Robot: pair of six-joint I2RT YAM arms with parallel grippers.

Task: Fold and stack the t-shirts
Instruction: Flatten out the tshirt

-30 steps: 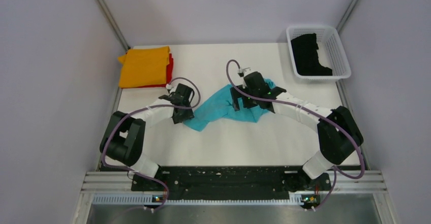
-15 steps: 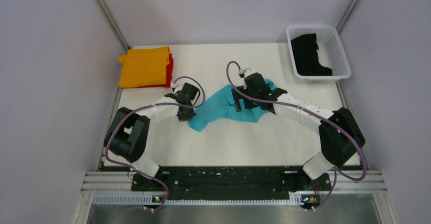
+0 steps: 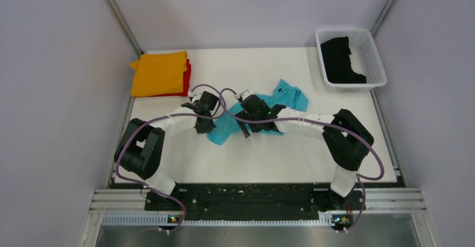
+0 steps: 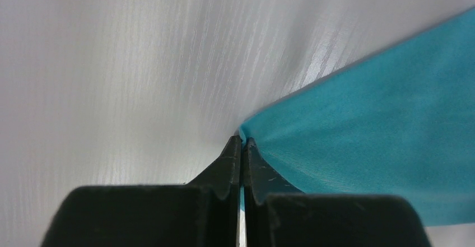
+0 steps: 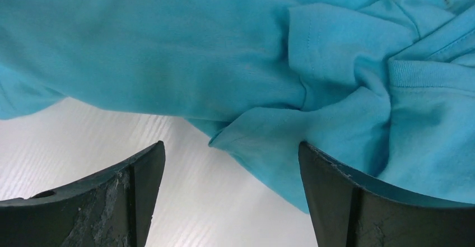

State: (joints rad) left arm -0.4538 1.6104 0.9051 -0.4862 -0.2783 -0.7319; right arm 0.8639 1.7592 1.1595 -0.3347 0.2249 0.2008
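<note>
Now clamped left gripper (image 4: 241, 141) onto turquoise t-shirt (image 3: 288, 96) corner; swung right gripper (image 5: 231, 152), jaws wide, leftward over it. Far-left: orange t-shirt (image 3: 159, 73) atop red t-shirt (image 3: 187, 77).

Tees: 4 — 1 turquoise tee (image 3: 288, 94) mid-table, 1 orange tee (image 3: 159, 73) plus 1 red tee (image 3: 188, 74) at 10 o'clock, 1 black tee (image 3: 339, 62) at 2 o'clock. 1 basket (image 3: 355, 85). My grippers: 2 — left gripper (image 4: 242, 141), right gripper (image 5: 231, 145).
</note>
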